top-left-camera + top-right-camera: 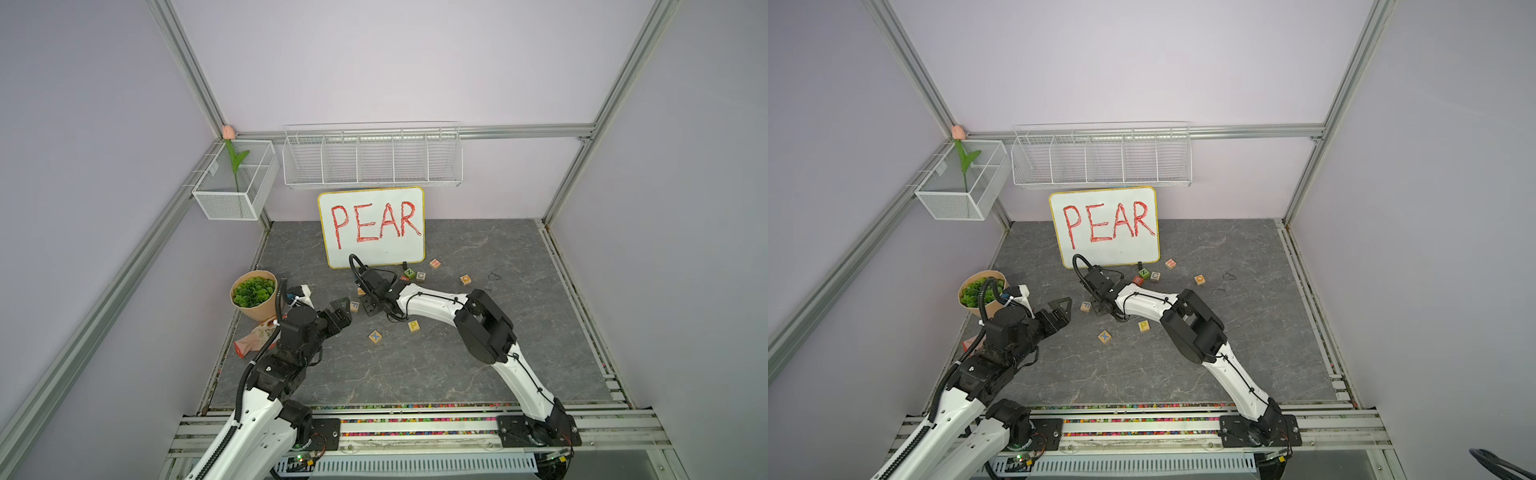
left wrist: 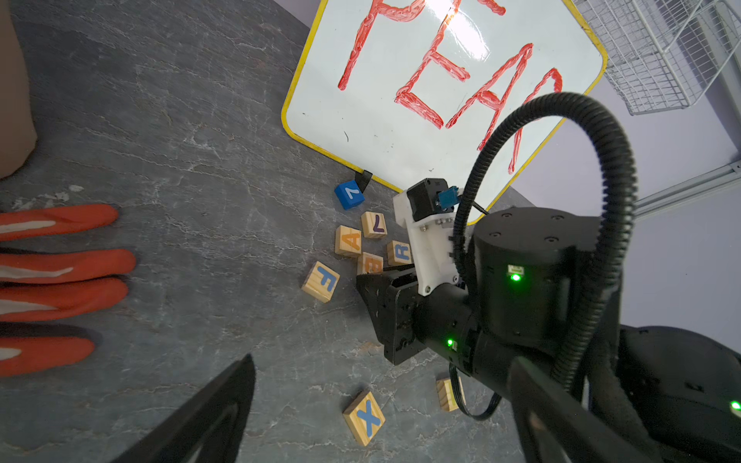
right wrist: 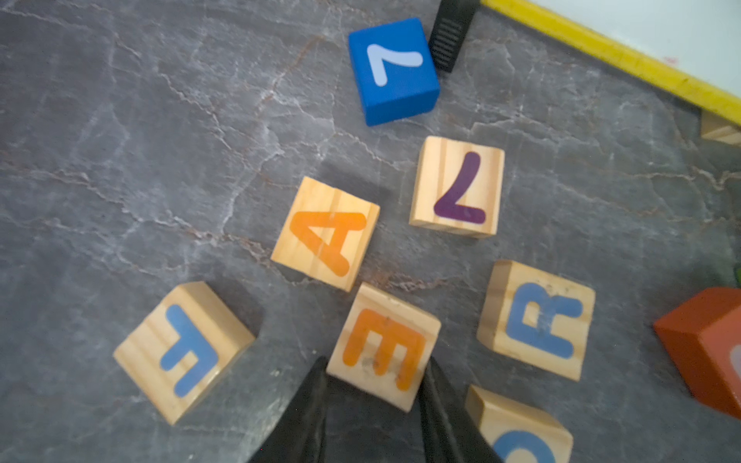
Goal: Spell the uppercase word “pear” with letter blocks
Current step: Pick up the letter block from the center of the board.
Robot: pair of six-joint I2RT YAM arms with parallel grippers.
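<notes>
Item 1, right end effector (image 3: 375,362): nearest the right wrist camera. Two black fingers (image 3: 308,405) set narrow, one on each side of the E block (image 3: 383,348). Not yet gripped: the E block, orange letter face up. Whether the block rests on the grey marbled surface (image 3: 120,160) or sits just off it cannot be told.

Item 2, A block (image 3: 326,234): orange letter, face up on the surface. It lies just past the E block, beyond the fingertips, corner to corner with it (contact unclear). Not gripped.

Item 3, R block (image 3: 537,320): blue letter, face up. It sits just beside the E block, outside one finger, with a strip of surface between the two blocks.

Item 4, P block (image 1: 414,326): yellow face up in both top views. It lies alone, apart from the cluster, behind the right end effector and on the robot's side of the white forearm.

Item 5, left end effector (image 1: 344,311): jaws spread wide, nothing between them. It hangs over the surface near the F block (image 3: 184,352), which lies on the E block's other side from the R block.

Item 6, sundries: L block (image 3: 459,188) and blue cube (image 3: 395,70) beyond the A block; orange-red cube (image 3: 705,348) past the R block; X block (image 1: 375,336) near the P block; whiteboard (image 1: 374,224) lettered PEAR, standing behind the cluster.
</notes>
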